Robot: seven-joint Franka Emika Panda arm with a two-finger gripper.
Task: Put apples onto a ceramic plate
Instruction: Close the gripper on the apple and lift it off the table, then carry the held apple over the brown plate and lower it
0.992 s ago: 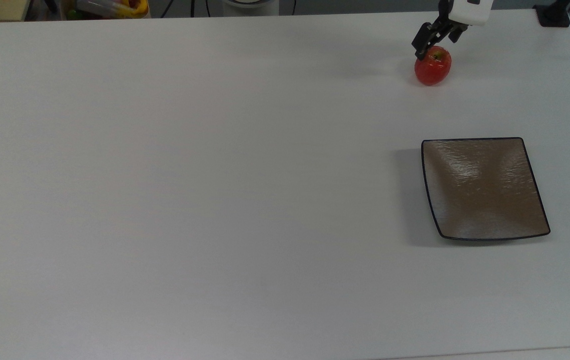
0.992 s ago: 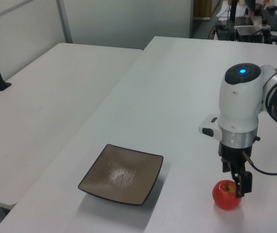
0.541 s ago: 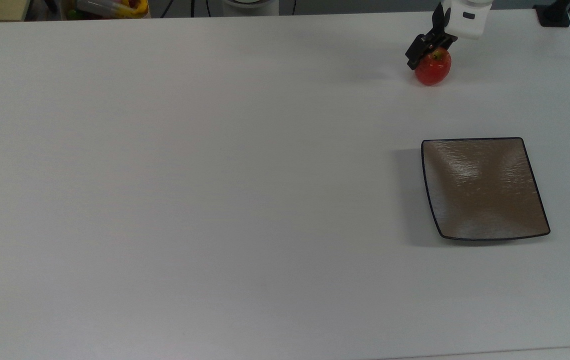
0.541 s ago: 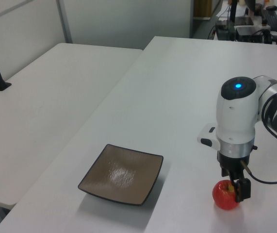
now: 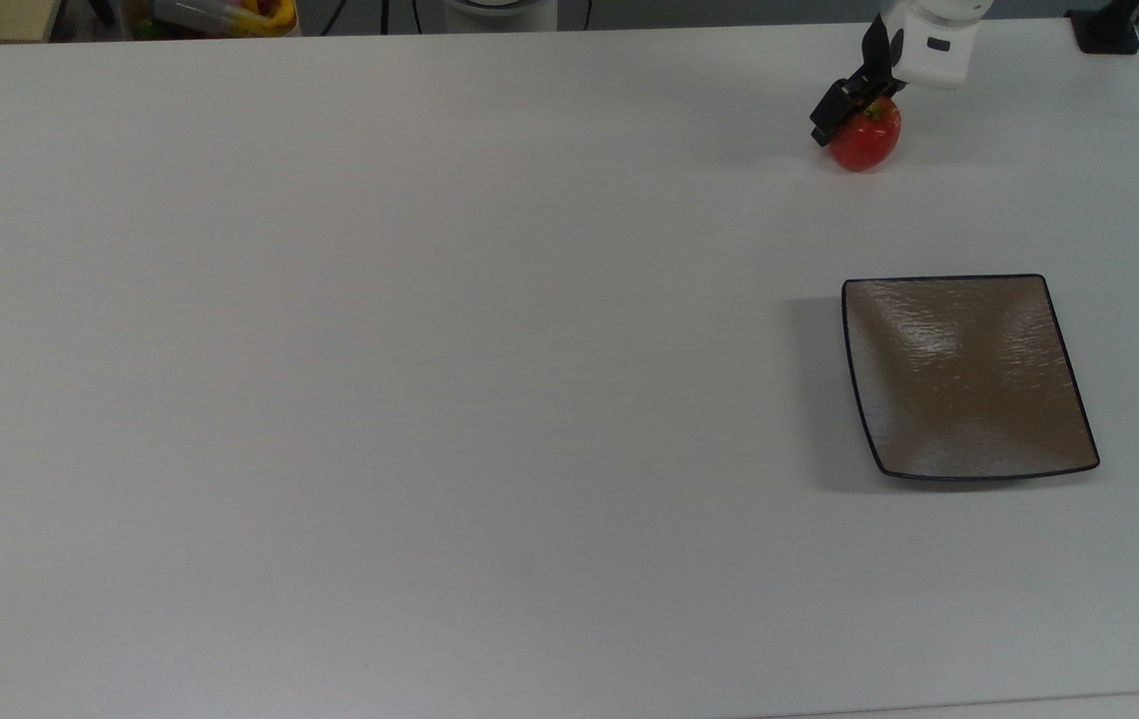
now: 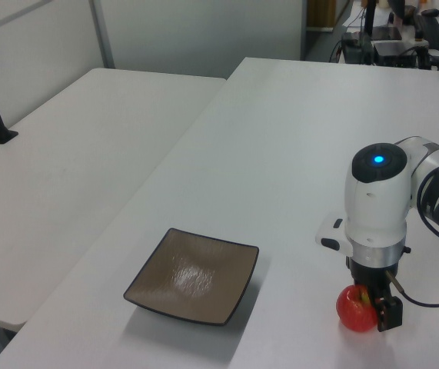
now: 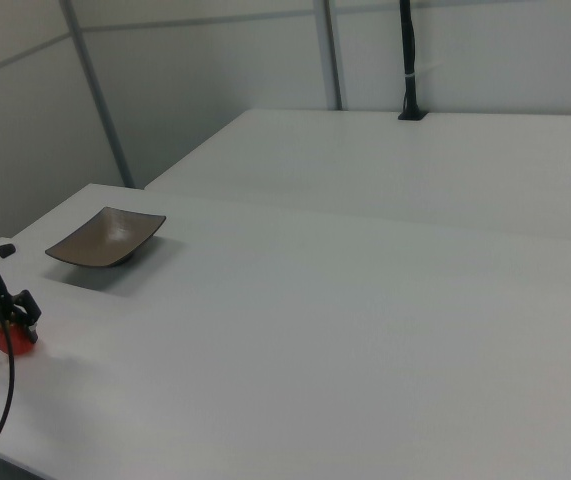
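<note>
Apple (image 5: 866, 143) sits on the table at the plate's (image 5: 968, 377) 12 o'clock in the top view, well apart, gripper (image 5: 854, 108) spread astride it, so watch it roll away if one finger touches first.

Apple (image 5: 868, 145) rests on the table (image 5: 429, 350) near the far edge in the top view, toward the top view's right corner. Gripper (image 5: 854, 108) is positioned directly over the apple, fingers down either side of it. Ceramic plate (image 5: 968, 374) sits on the table well apart from the apple, nearer the near edge and close to the top view's right edge. In the left view, the plate (image 6: 192, 277) lies to the left view's left of the apple (image 6: 356, 309).
</note>
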